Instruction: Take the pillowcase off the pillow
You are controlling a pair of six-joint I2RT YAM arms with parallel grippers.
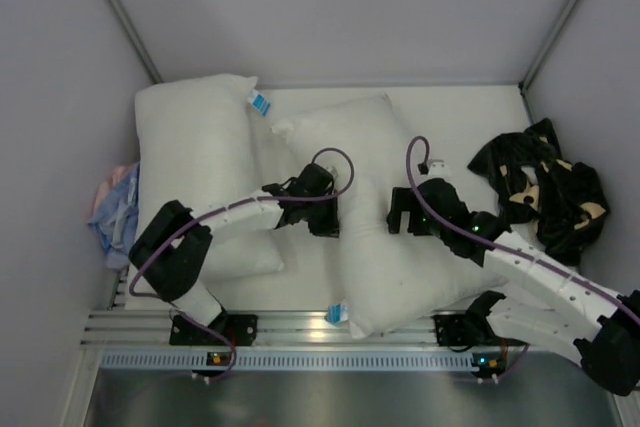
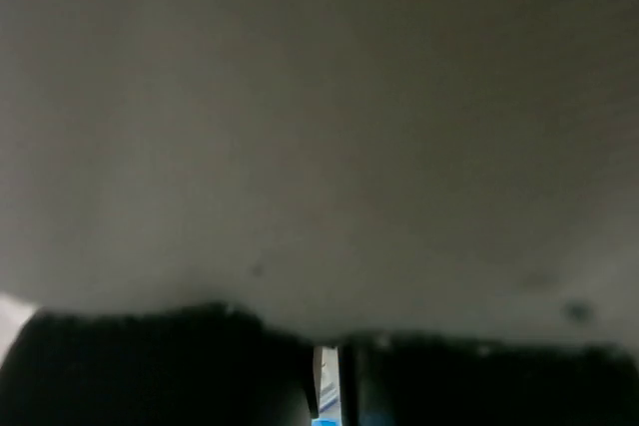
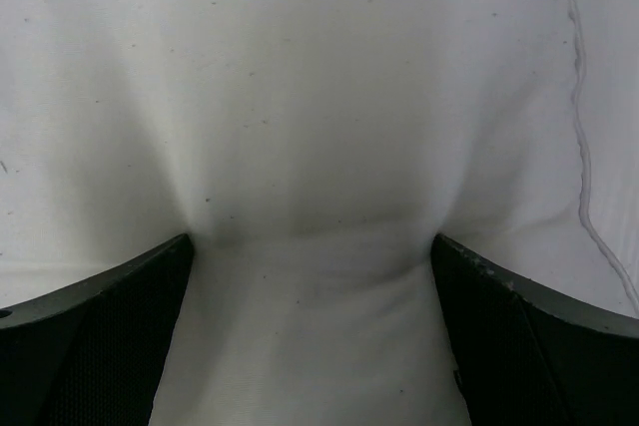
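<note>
The black pillowcase (image 1: 545, 192) with tan shapes lies crumpled at the right, apart from the pillow. The white pillow (image 1: 380, 257) lies bare in the middle, its blue-white tag (image 1: 338, 313) at the near corner. My left gripper (image 1: 325, 199) is at the pillow's left edge; in the left wrist view its fingers (image 2: 329, 386) stand almost together under the grey-white pillow surface (image 2: 319, 127). My right gripper (image 1: 400, 209) is open, and its fingers (image 3: 310, 276) press into the pillow (image 3: 310, 127), which bulges between them.
A second white pillow (image 1: 200, 147) with its own tag lies at the left, partly under the left arm. A pink-blue cloth bundle (image 1: 115, 207) sits against the left wall. A metal rail (image 1: 290, 327) runs along the near edge. Walls close in on three sides.
</note>
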